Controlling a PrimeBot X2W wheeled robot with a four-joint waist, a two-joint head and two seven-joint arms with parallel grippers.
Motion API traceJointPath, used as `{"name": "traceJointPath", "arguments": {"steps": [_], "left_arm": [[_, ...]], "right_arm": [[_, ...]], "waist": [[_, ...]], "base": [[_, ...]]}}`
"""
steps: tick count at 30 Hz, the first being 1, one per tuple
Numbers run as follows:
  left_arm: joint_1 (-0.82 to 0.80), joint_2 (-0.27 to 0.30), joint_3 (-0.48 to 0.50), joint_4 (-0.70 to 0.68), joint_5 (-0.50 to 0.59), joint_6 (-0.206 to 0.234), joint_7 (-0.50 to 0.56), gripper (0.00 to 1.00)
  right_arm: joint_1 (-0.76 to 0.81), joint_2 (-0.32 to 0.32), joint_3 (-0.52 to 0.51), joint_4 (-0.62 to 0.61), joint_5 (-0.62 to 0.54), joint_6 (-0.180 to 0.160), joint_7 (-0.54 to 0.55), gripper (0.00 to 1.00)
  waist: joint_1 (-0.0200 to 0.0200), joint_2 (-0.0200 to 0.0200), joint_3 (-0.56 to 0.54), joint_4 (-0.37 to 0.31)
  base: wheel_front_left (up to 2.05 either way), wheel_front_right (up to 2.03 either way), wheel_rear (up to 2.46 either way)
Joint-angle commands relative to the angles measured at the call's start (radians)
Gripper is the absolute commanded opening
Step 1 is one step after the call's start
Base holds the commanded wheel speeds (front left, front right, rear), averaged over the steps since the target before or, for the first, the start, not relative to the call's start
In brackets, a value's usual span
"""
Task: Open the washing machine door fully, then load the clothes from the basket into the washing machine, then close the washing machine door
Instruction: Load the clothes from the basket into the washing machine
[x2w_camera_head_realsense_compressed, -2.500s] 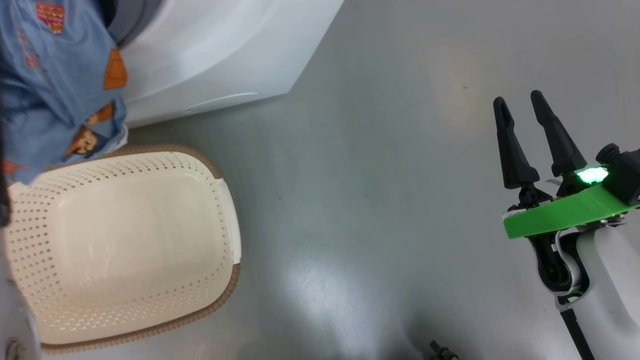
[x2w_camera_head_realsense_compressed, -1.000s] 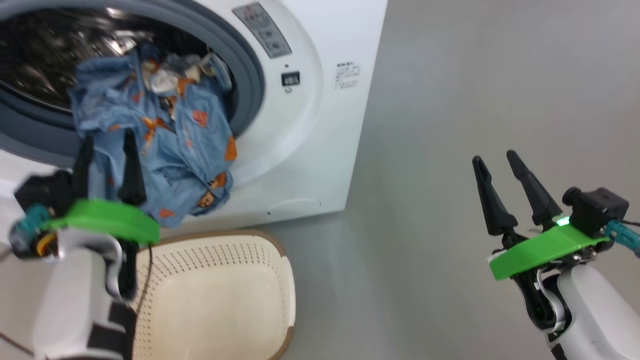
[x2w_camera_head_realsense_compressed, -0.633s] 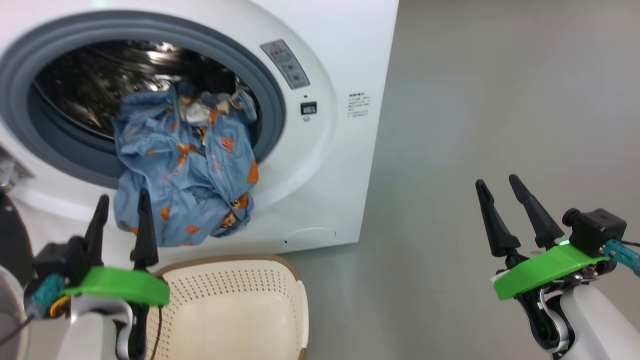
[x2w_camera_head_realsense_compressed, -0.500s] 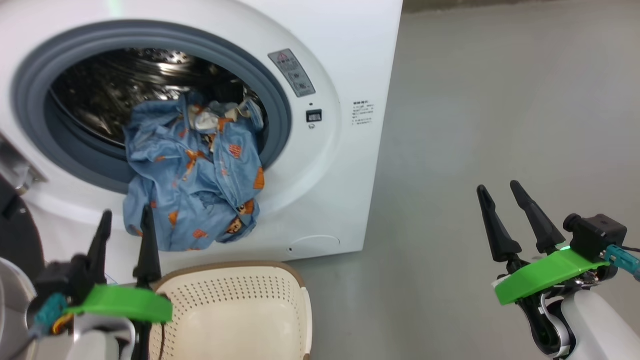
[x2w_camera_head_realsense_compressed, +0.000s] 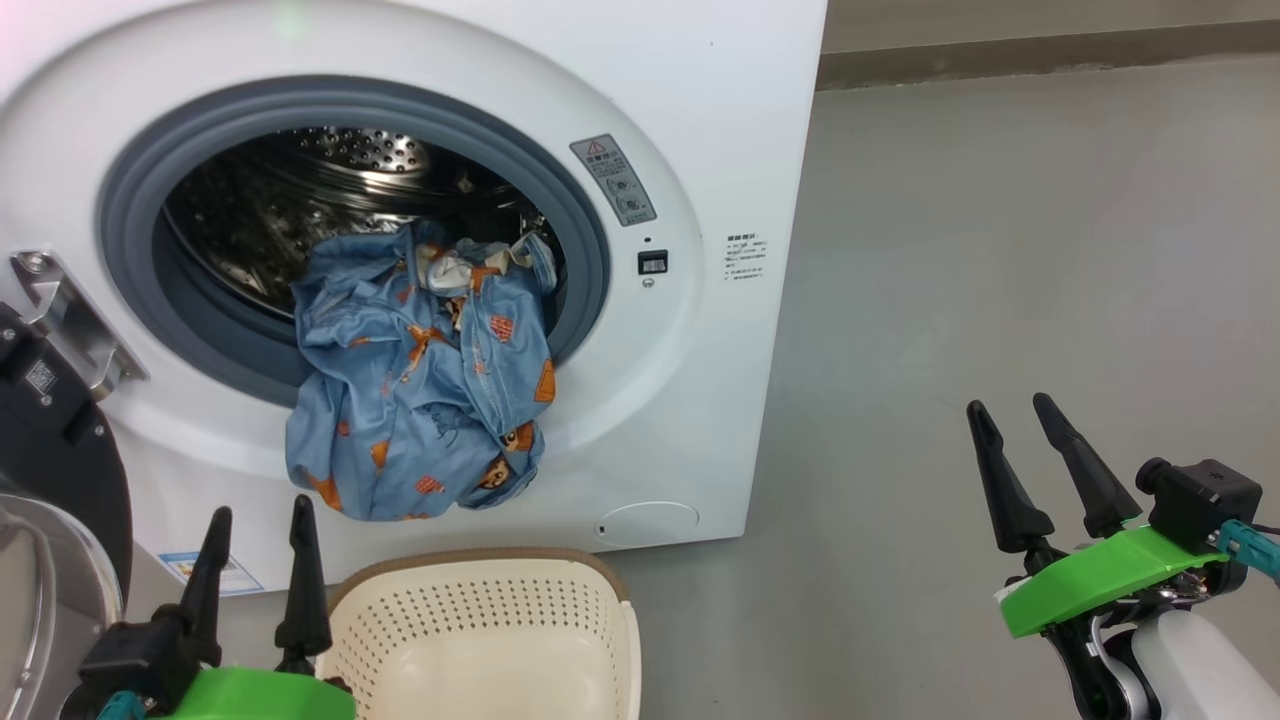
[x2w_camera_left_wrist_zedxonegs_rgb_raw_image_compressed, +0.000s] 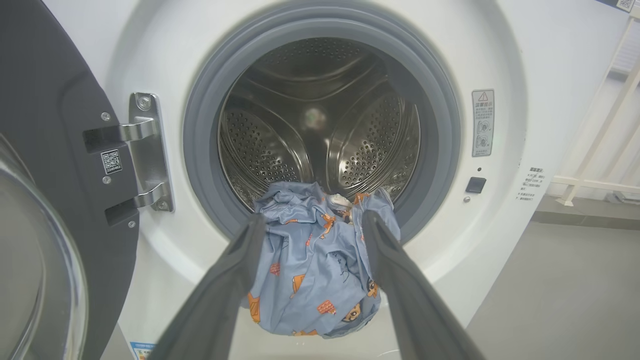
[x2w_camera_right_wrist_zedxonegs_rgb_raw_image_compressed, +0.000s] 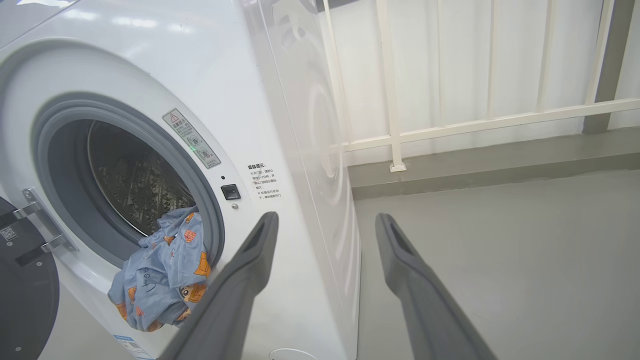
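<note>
The washing machine (x2w_camera_head_realsense_compressed: 740, 120) stands with its door (x2w_camera_head_realsense_compressed: 45, 450) swung open to the left on a steel hinge (x2w_camera_left_wrist_zedxonegs_rgb_raw_image_compressed: 145, 150). The light blue clothes (x2w_camera_head_realsense_compressed: 420, 390) with orange bears hang over the grey gasket (x2w_camera_head_realsense_compressed: 590, 260), partly in the drum (x2w_camera_left_wrist_zedxonegs_rgb_raw_image_compressed: 320, 130), partly draped down the white front. The cream basket (x2w_camera_head_realsense_compressed: 490, 640) sits on the floor below them, nothing showing in the part in view. My left gripper (x2w_camera_head_realsense_compressed: 258, 520) is open beside the basket, apart from the clothes (x2w_camera_left_wrist_zedxonegs_rgb_raw_image_compressed: 312, 270). My right gripper (x2w_camera_head_realsense_compressed: 1010, 408) is open over bare floor, far right.
Grey floor (x2w_camera_head_realsense_compressed: 1000, 250) stretches right of the machine to a wall base. A white railing (x2w_camera_right_wrist_zedxonegs_rgb_raw_image_compressed: 450, 125) stands behind the machine's right side. The round filter cap (x2w_camera_head_realsense_compressed: 648, 522) and a blue label sticker (x2w_camera_head_realsense_compressed: 210, 572) are low on the machine's front.
The left gripper has let go of the clothes, left them hanging from the drum mouth, and drawn back and up. The head camera has tilted up, bringing the whole opening into view.
</note>
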Motion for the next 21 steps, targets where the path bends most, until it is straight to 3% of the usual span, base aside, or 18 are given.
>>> {"name": "traceJointPath", "arguments": {"steps": [1,21], "left_arm": [[-0.013,0.009,0.034,-0.035,0.009,0.011,-0.006,1.00],[-0.010,0.004,0.019,-0.027,-0.002,0.020,-0.005,1.00]], "right_arm": [[0.001,-0.010,0.011,-0.026,-0.014,0.006,-0.008,1.00],[-0.009,-0.017,0.014,-0.019,-0.023,0.006,-0.008,1.00]], "waist": [[0.0000,0.0000,-0.002,0.003],[0.0000,0.0000,0.015,-0.002]], "base": [[0.00,0.00,0.00],[0.00,0.00,0.00]]}}
